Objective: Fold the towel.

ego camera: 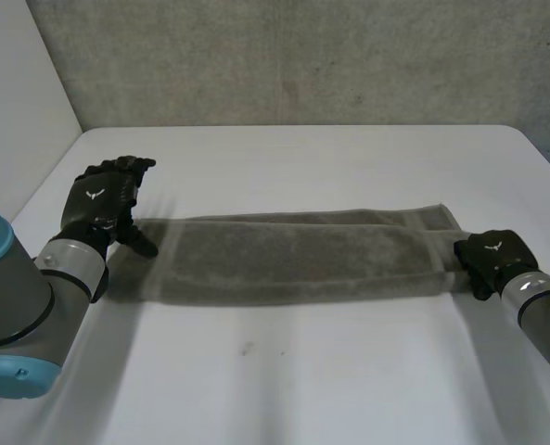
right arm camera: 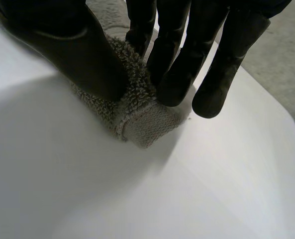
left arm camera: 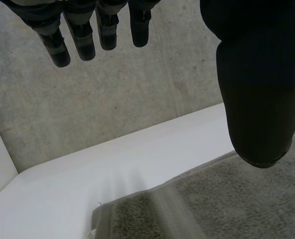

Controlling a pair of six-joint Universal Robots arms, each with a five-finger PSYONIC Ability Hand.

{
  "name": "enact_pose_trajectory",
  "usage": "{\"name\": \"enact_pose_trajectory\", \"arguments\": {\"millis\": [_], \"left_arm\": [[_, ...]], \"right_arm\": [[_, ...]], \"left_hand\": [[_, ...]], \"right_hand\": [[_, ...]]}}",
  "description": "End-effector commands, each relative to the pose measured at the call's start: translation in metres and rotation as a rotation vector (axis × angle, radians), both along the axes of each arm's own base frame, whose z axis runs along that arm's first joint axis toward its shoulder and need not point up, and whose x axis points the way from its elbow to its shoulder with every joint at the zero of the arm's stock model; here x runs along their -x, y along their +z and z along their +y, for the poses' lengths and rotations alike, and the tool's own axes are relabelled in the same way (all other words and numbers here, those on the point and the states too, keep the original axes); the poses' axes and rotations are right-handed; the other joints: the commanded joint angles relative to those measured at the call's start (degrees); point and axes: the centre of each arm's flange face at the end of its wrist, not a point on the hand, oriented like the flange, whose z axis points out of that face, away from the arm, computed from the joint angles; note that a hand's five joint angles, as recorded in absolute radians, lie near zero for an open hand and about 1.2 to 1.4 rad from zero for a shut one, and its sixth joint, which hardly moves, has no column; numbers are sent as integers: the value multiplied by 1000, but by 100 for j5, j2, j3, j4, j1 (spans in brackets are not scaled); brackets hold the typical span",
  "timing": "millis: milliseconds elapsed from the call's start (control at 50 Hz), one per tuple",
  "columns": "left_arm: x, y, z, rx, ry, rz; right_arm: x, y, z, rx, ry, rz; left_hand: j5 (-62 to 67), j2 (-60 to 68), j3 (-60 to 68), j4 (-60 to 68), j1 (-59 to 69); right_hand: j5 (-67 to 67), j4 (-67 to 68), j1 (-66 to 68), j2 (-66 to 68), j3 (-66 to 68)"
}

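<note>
Fingers [left arm camera: 85, 42] of the left hand [ego camera: 103, 199] are what we meet first, at the left of the white worktop [ego camera: 302, 371]. They reach out straight, well apart from the thumb [left arm camera: 259, 99], and grip nothing. We see that hand poised over the left end of the towel [ego camera: 293, 260], not touching the cloth. The towel lies flat as a long grey strip, folded lengthwise. It runs from left to right across the middle of the worktop, with a lower layer showing along its far edge. At its right end we find the right hand [ego camera: 492, 258]. Its fingers [right arm camera: 177, 74] and thumb [right arm camera: 72, 50] are closed on that end, pinching the doubled terry between them.
</note>
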Motion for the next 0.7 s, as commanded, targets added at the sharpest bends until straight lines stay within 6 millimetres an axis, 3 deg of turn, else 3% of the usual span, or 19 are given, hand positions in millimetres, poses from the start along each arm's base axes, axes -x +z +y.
{"name": "enact_pose_trajectory", "arguments": {"millis": [20, 60, 120, 220, 340, 380, 400, 440, 460, 480, 500, 520, 540, 560, 600, 620, 640, 660, 700], "left_arm": [[0, -1, 0, -3, 0, -1], [-1, -1, 0, -3, 2, -1], [-1, -1, 0, -1, 2, 0], [-1, 0, 0, 0, 3, 0], [-1, 0, 0, 2, 3, 1], [-1, 0, 0, 2, 3, 1], [-1, 0, 0, 2, 3, 1], [-1, 0, 0, 1, 5, 2], [-1, 0, 0, 1, 5, 2], [-1, 0, 0, 0, 5, 2], [-1, 0, 0, 0, 5, 2], [-1, 0, 0, 0, 5, 0], [-1, 0, 0, 0, 5, 0], [-1, 0, 0, 0, 5, 1], [-1, 0, 0, 0, 5, 0], [-1, 0, 0, 0, 5, 1], [-1, 0, 0, -2, 5, 1], [-1, 0, 0, -2, 5, 1], [-1, -1, 0, -3, 5, -1]], "right_arm": [[26, 8, -17, 50, -91, 53], [48, 13, -23, 57, -162, 111], [59, 14, -26, 57, -192, 144], [109, 27, -40, 67, -285, 280], [105, 54, -47, 139, -275, 289], [71, 86, -44, 241, -206, 243], [70, 86, -44, 241, -205, 243], [15, 113, -30, 337, -77, 170], [15, 114, -30, 337, -76, 169], [-15, 119, -21, 361, 2, 135], [-16, 119, -21, 361, 3, 135], [-43, 122, -11, 378, 76, 111], [-74, 122, 4, 389, 165, 93], [-75, 122, 4, 389, 166, 93], [-141, 113, 44, 397, 363, 59], [-142, 113, 44, 397, 364, 59], [-172, 104, 66, 385, 457, 45], [-172, 104, 67, 385, 457, 44], [-214, 80, 104, 352, 595, 35]], "left_hand": [[-152, 55, 50, 49, 13], [-152, 55, 50, 49, 13], [-152, 55, 50, 49, 13], [-152, 55, 50, 49, 13], [-152, 55, 50, 49, 13], [-152, 55, 50, 49, 13], [-152, 55, 50, 49, 13], [-152, 55, 50, 49, 13], [-152, 55, 50, 49, 13], [-152, 55, 50, 49, 13], [-152, 55, 50, 49, 13], [-152, 55, 50, 49, 13], [-152, 55, 50, 49, 13], [-152, 55, 50, 49, 13], [-152, 55, 50, 49, 13], [-152, 55, 50, 49, 13], [-152, 55, 50, 49, 13], [-152, 55, 50, 49, 13], [-152, 55, 50, 49, 13]], "right_hand": [[390, 313, 474, 406, 385], [390, 313, 474, 406, 385], [390, 313, 474, 406, 385], [390, 313, 474, 406, 385], [390, 313, 474, 406, 385], [390, 313, 474, 406, 385], [390, 313, 474, 406, 385], [390, 313, 474, 406, 385], [390, 313, 474, 406, 385], [390, 313, 474, 406, 385], [390, 313, 474, 406, 385], [390, 313, 474, 406, 385], [390, 313, 474, 406, 385], [390, 313, 474, 406, 385], [390, 313, 474, 406, 385], [390, 313, 474, 406, 385], [390, 313, 474, 406, 385], [390, 313, 474, 406, 385], [390, 313, 474, 406, 385]]}}
